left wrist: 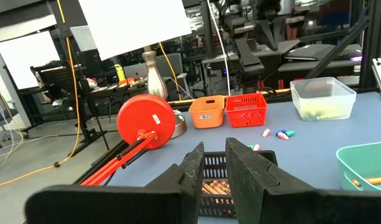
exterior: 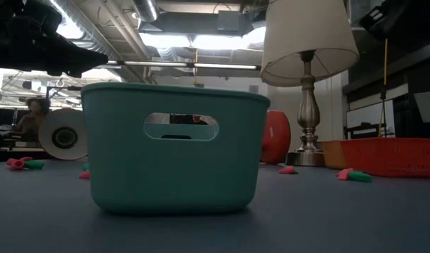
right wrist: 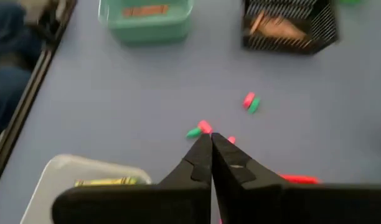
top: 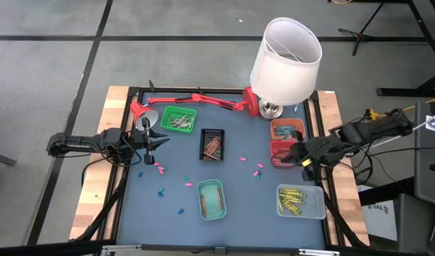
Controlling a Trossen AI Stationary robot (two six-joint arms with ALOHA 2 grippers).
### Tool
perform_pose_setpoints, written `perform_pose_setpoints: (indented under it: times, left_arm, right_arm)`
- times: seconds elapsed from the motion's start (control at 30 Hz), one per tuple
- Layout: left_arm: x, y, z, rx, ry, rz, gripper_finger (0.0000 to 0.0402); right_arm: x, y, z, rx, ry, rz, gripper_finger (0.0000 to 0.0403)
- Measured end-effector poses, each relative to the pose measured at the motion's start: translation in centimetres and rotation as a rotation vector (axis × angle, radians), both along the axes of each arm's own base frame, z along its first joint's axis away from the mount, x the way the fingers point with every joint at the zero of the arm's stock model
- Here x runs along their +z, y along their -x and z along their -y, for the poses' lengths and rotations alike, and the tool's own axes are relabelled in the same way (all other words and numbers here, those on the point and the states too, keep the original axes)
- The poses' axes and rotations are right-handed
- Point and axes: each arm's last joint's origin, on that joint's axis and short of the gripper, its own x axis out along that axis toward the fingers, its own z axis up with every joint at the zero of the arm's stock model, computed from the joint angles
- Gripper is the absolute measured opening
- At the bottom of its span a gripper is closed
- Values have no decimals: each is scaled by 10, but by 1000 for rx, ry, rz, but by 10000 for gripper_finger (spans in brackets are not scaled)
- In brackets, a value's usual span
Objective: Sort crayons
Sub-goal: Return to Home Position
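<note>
Loose pencil-cap erasers lie scattered on the blue table top: pink ones (top: 158, 168) (top: 259, 169) and blue ones (top: 161, 190). Crayons lie sorted in small trays: green (top: 178, 119), black (top: 212, 144), orange (top: 286, 129), red (top: 280, 152), teal (top: 211, 199) and clear (top: 300, 201). My left gripper (top: 158, 139) hovers at the table's left, pointing at the black tray (left wrist: 215, 182); its fingers stand a little apart with nothing between them. My right gripper (top: 291, 152) is shut above the red tray's left edge, and I see nothing at its tips (right wrist: 210, 140). A pink and green pair of pencil-cap erasers lies on the table just beyond them.
A white-shaded table lamp (top: 285, 57) stands at the far right. A red desk lamp (top: 196, 101) lies along the far edge, its head (left wrist: 145, 121) near my left gripper. In the low view the teal tray (exterior: 174, 147) fills the middle. Open table lies between the trays.
</note>
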Motion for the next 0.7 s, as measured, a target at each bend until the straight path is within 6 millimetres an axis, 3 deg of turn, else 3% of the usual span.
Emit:
perform_pose_setpoints:
  times: [0.47,0.7]
  left_arm:
    - [0,0,0,0,0,0,53]
    - [0,0,0,0,0,1,53]
  right_arm:
    - [-30,35,38,-201,-38,471,4]
    - [-32,55,48,-276,-43,568,4]
